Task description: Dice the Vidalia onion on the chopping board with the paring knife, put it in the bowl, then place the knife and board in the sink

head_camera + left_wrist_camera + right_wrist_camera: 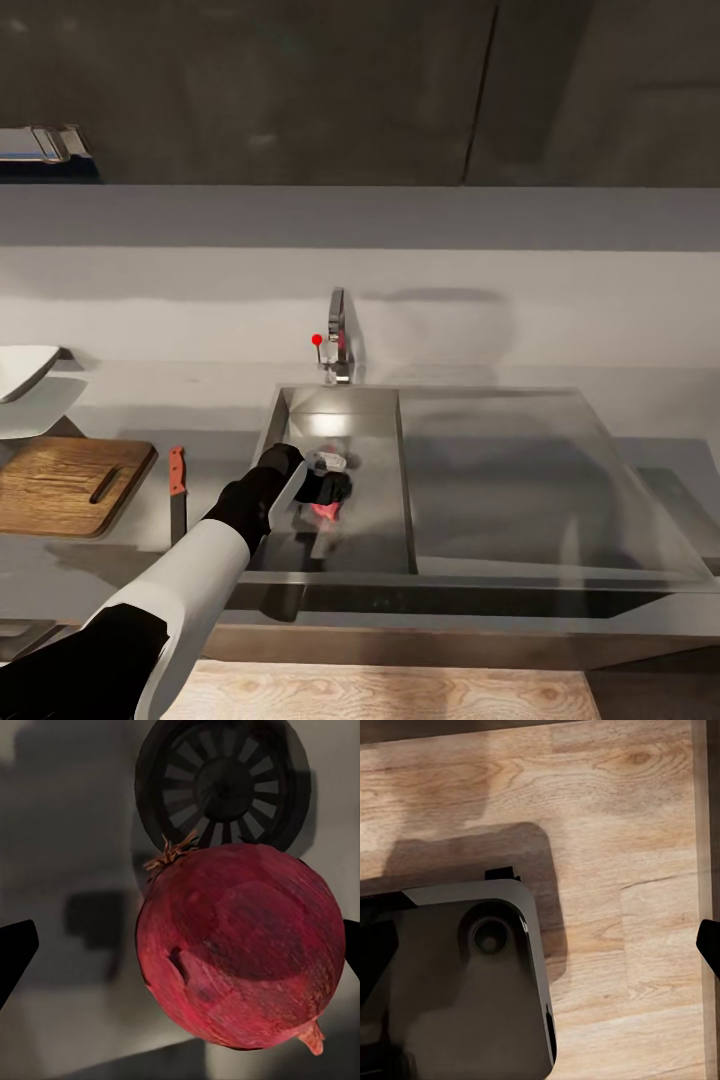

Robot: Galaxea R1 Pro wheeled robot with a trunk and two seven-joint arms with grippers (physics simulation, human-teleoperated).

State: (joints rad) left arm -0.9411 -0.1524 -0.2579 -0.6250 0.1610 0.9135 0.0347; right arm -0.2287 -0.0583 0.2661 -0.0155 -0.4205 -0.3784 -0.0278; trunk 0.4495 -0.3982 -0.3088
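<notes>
One Vidalia onion (240, 949), pinkish-red with a dry root tuft, lies inside the basin of the sink (385, 480), just short of the single round drain hole (223, 784) as the left wrist view shows it. The left gripper (327, 492) hangs directly over the bulb; its jaws stand apart, one dark fingertip (15, 952) on either side of the onion, with a gap showing on one side and the other tip at the edge of the bulb, contact not resolvable. In the head view the onion shows as a pink patch under the gripper, at about 7 o'clock from the middle of the sink.

One curved chrome tap (338, 335) with one red knob (317, 340) stands at 12 o'clock of the basin. The flat drainboard lies at 3 o'clock of the basin.

At 9 o'clock of the sink, on the bench (560, 300), lies one paring knife (177, 490), red handle away from the robot. Just beside it, farther toward 9 o'clock, lies one chopping board (60, 485) with one oblong handle slot. At 11 o'clock of the board sits one white bowl (20, 372), cut by the picture's edge.

The right wrist view shows pale wood flooring (622, 832) and a dark part of the robot's base (457, 990); one dark fingertip shows at each side edge, so the right jaws are apart.
</notes>
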